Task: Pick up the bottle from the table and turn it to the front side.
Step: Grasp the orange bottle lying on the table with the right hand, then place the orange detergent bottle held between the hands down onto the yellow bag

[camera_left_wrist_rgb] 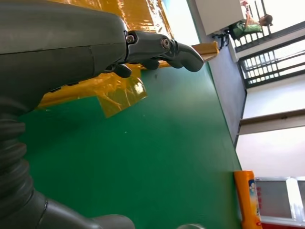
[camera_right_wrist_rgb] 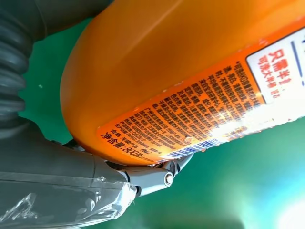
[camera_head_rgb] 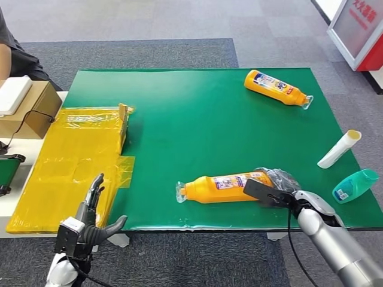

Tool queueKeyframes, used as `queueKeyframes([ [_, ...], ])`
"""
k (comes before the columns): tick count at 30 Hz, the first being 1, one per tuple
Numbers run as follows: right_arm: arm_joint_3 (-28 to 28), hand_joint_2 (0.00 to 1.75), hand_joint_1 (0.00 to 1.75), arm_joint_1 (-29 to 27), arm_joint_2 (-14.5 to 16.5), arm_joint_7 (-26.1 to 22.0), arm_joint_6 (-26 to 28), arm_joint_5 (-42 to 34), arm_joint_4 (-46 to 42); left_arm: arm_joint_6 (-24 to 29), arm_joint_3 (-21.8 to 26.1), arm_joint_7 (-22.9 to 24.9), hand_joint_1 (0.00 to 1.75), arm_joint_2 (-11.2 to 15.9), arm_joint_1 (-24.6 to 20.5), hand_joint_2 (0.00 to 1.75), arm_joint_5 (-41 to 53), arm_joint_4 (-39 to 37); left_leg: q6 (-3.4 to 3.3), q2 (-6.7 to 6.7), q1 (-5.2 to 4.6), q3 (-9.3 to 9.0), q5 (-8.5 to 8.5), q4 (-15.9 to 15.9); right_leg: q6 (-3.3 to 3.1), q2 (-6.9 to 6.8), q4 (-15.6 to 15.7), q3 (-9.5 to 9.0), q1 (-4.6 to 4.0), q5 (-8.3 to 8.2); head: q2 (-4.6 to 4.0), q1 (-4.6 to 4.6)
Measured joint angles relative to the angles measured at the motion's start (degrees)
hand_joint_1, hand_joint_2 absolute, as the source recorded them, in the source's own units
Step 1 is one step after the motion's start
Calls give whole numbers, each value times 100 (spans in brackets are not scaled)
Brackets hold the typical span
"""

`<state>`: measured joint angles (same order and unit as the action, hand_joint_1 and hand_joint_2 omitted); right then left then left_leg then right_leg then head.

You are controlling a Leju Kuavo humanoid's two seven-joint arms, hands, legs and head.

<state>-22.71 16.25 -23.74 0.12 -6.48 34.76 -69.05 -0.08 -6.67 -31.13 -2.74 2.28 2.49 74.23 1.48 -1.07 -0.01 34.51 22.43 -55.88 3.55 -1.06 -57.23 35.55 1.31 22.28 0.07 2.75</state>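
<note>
Now you are seeing the right hand (camera_head_rgb: 271,194) gripping the base of the orange bottle (camera_head_rgb: 225,186) lying on the green counter (camera_head_rgb: 194,119), while the left hand (camera_head_rgb: 93,209) is hanging spread, well apart from it.

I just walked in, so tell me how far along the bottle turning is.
Early stage. Done: the right hand has reached the near orange bottle at its base. In hand: closing a grip; the bottle lies on the green mat. Left: lifting and turning it. The left hand is idle.

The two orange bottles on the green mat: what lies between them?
Nothing: in the head view only bare green mat separates the near orange bottle, at the right hand, from the far orange bottle.
</note>
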Motion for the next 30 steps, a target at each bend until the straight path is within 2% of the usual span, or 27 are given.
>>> queueKeyframes([
  [5,348,175,175,-454,91,-365,217,-968,-798,28,61,-33,0,14,145,175,-58,76,0,1,0,14,4,0,-1,-3,0,9,0,5,0,1],
  [9,680,175,175,-702,453,-588,375,-1827,-1148,-82,96,-40,0,14,181,175,-256,103,4,1,1,14,6,0,-3,-3,0,13,-1,7,0,0],
  [12,789,175,175,-755,715,-638,413,-2112,-1188,-284,78,-5,0,11,128,175,-401,102,5,1,1,14,3,0,-5,-3,0,15,-1,5,0,0],
  [17,695,175,175,-569,1193,-677,516,-2150,-818,-716,-244,175,0,-1,-267,175,-562,88,2,1,1,15,-8,0,-2,-3,0,14,-1,-4,0,-1],
  [22,468,175,175,-238,1571,-692,673,-2114,-239,-910,-708,335,0,-2,-701,175,-680,44,3,1,0,15,-14,0,-1,-3,0,14,-1,-9,0,-1],
  [27,169,175,175,168,1910,-692,959,-1798,499,-1444,-1215,559,0,-2,-1129,175,-1071,6,3,1,0,18,-19,0,-5,-3,0,16,-1,-13,0,0],
  [30,-15,175,175,372,2124,-747,1150,-1628,946,-1531,-1466,694,0,-4,-1334,175,-1338,15,5,1,1,17,-21,0,-6,-3,0,19,-2,-15,0,-1],
])
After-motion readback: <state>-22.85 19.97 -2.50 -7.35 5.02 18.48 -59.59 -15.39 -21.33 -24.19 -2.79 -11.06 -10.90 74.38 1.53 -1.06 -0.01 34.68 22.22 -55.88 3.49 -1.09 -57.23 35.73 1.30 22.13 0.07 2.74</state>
